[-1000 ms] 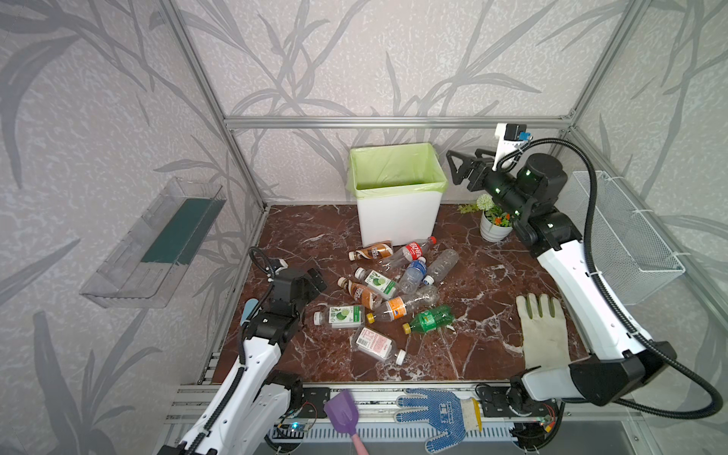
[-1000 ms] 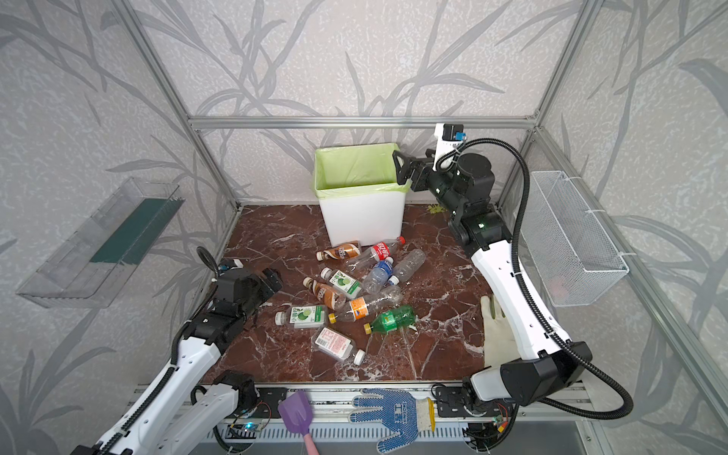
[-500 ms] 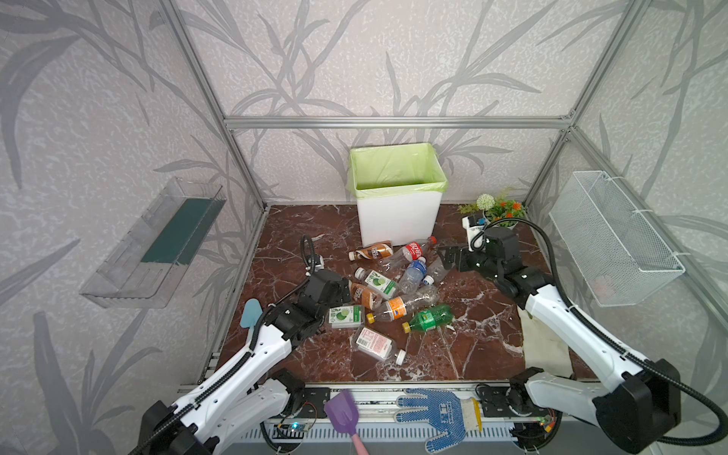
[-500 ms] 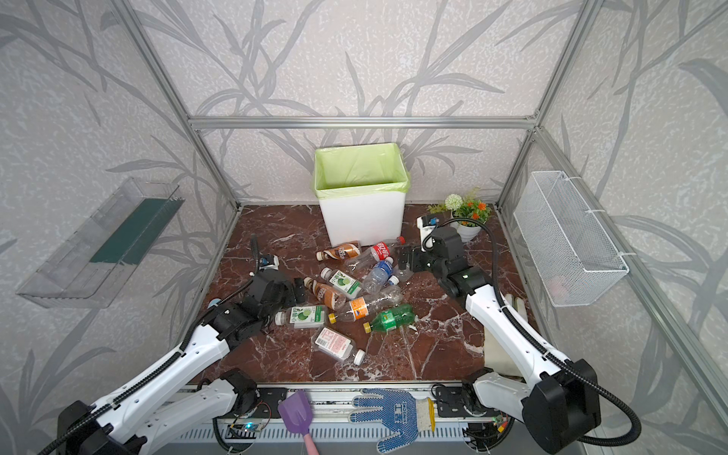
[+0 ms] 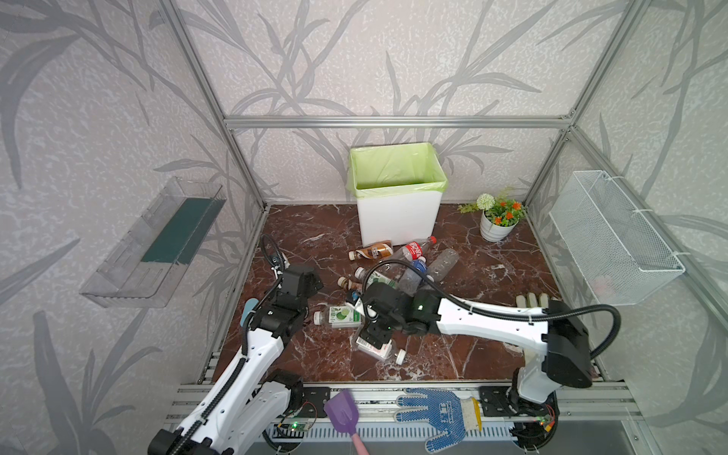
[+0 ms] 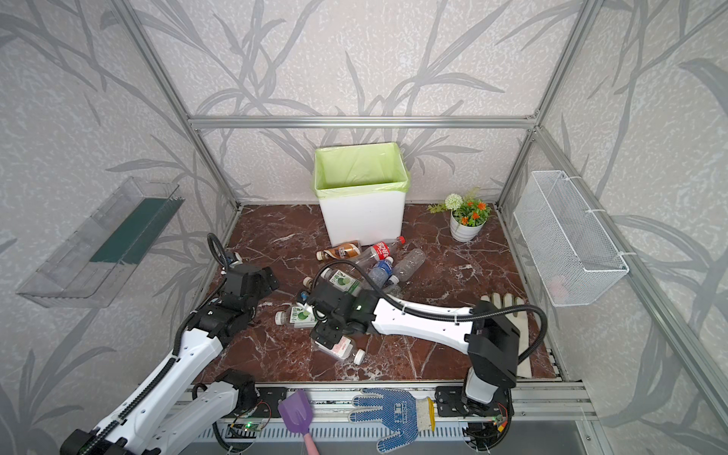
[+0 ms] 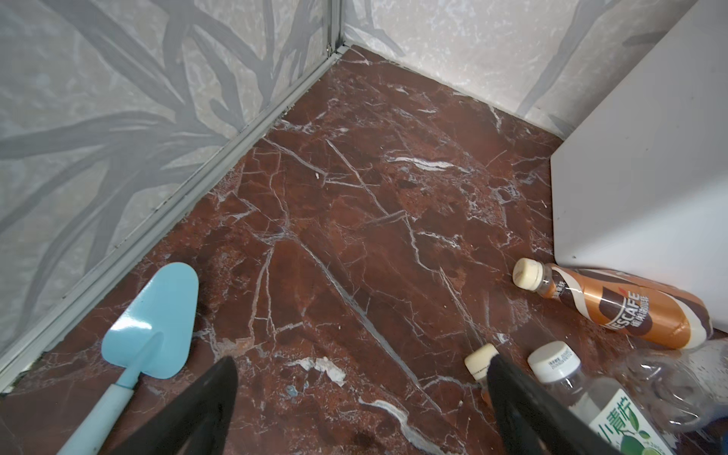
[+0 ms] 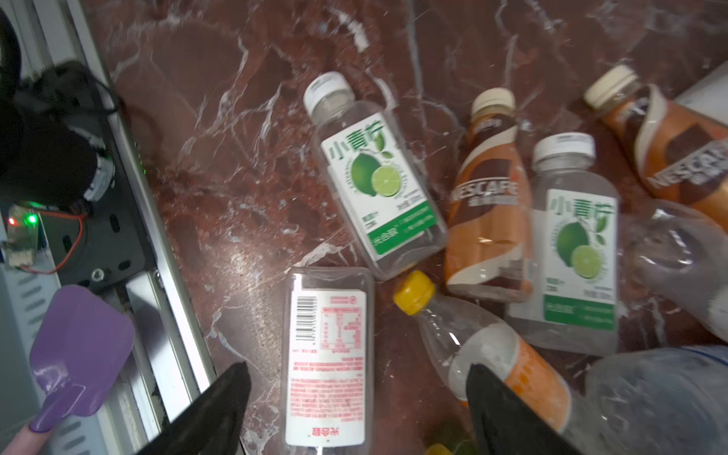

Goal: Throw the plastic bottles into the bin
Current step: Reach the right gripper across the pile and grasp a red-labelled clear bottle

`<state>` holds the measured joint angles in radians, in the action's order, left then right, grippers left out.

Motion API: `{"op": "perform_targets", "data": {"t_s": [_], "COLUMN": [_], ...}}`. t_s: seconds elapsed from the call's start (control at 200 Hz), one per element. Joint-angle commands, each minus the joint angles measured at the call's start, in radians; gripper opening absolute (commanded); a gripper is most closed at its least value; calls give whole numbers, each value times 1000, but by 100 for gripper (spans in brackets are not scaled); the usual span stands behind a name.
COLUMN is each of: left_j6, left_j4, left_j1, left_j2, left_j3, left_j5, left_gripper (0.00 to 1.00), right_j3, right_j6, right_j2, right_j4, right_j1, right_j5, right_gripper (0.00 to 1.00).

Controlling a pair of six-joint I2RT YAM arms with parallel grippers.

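— Our right tool [image 8: 356, 366] has swung down from beside the bin [image 5: 398, 212] at twelve o'clock to the near edge of the plastic bottles [image 5: 409, 272]; its jaws are spread either side of the flat red-label bottle [image 8: 327, 354], which lies at six o'clock of the pile on the desk [image 5: 315, 244]; nothing is pinched yet.

— And our left tool [image 7: 361, 359] has drawn back to nine o'clock, spread and empty; so we judge the next pick falls to our right arm; the heap remains outside the bin.
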<state>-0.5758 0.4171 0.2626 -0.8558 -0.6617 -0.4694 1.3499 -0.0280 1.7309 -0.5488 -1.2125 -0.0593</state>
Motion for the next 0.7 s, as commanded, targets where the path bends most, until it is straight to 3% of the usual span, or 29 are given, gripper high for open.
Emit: {"op": "perform_targets", "data": {"t_s": [0.0,0.525,0.695], "left_j6": [28,5,14], "left_j4": [12,6,18], "left_j1": [-22,-34,-34], "left_j2": [8,43,47], "left_j3": [-37,14,16], "left_j5": [1,43,38], "left_gripper": [99,99,99], "right_j3": [60,160,205], "right_j6": [34,15,6], "right_j2": [80,306,342], "right_j4": [-172,-254,-276], "right_j1": [-22,-37,-36], "right_j5": [-15,-19,1], "right_gripper": [85,80,70]}}
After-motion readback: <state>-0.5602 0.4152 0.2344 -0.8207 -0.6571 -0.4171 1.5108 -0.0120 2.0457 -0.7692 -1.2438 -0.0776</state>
